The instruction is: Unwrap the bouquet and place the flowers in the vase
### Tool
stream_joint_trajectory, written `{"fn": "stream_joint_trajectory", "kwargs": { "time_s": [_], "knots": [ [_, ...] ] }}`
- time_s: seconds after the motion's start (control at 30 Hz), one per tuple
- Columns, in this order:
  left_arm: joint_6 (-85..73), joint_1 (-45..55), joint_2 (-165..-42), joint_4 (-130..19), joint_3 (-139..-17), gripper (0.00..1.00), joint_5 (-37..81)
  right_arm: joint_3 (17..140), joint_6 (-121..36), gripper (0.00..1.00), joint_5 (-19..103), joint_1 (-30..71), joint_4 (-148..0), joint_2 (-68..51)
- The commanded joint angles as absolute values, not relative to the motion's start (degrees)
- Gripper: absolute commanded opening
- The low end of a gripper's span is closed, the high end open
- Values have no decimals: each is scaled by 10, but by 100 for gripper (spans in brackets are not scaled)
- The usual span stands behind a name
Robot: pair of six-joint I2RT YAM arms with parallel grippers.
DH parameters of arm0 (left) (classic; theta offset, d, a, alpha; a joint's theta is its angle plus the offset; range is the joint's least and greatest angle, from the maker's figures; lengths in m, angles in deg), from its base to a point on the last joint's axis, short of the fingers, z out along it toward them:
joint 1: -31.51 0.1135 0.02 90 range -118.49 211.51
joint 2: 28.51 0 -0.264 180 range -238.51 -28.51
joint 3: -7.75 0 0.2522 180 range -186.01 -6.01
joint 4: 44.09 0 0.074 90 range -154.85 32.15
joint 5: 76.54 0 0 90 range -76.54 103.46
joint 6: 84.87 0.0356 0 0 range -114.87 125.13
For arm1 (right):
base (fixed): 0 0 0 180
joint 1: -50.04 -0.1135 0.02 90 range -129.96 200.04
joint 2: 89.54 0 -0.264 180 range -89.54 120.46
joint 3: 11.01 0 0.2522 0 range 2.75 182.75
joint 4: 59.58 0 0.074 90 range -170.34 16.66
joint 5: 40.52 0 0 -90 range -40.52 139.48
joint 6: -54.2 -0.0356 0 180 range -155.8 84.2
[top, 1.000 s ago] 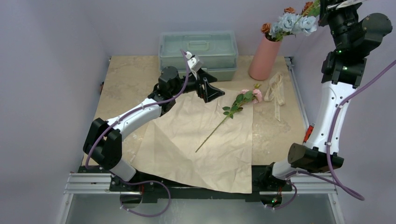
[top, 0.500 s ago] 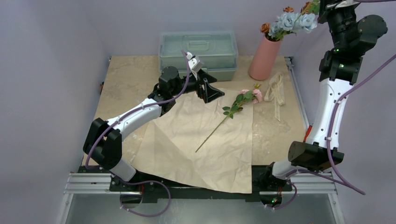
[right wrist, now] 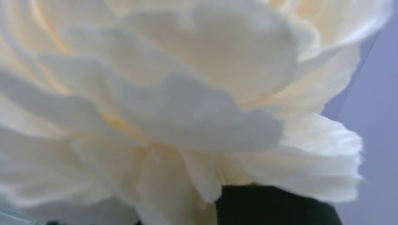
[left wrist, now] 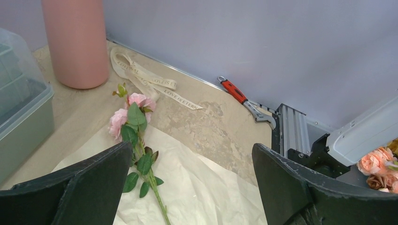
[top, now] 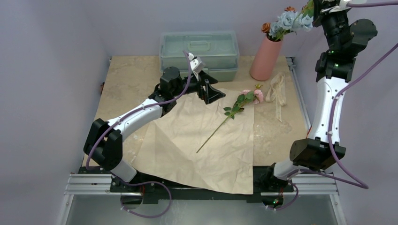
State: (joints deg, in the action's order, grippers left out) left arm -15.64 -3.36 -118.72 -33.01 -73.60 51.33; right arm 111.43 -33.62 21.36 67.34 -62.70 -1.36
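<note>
We find the right claw (top: pixel 320 8) pressed together on the flowers (top: pixel 288 21), high above the desk (top: pixel 131 75); their lower ends sit at the vase (top: pixel 265 58) mouth, far right. The left claw (left wrist: pixel 191 154) hangs spread wide over the paper (top: pixel 197 145), near one pink stem (top: pixel 234 110) lying on it.

Plain pale-lilac walls (top: pixel 56 70) close in the scene at the left, back and right of the top view, with no window in them. The tabletop (top: pixel 131 75) is beige, stone-patterned and matte. A ribbed aluminium rail (top: pixel 89 185) runs along its near edge at the bottom of the frame, another (top: pixel 300 98) along its right edge. Below lies a dull grey floor (top: pixel 211 211). The light is soft and even.
</note>
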Motion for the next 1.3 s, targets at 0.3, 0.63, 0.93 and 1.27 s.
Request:
{"fn": "stream_joint_trajectory", "kwargs": {
  "time_s": [0.3,0.63,0.93,1.27],
  "knots": [
    [-146,-32,-1203,-321,-751,100,517,1106,-321,0,184,666,-617,20],
    [-142,-31,-1202,-331,-748,100,513,1060,-313,0,181,663,-619,41],
    [-140,-30,-1211,-333,-754,100,512,1057,-324,0,191,651,-601,63],
    [-135,-27,-1211,-345,-754,100,511,1065,-324,0,202,646,-606,101]
  ]
}}
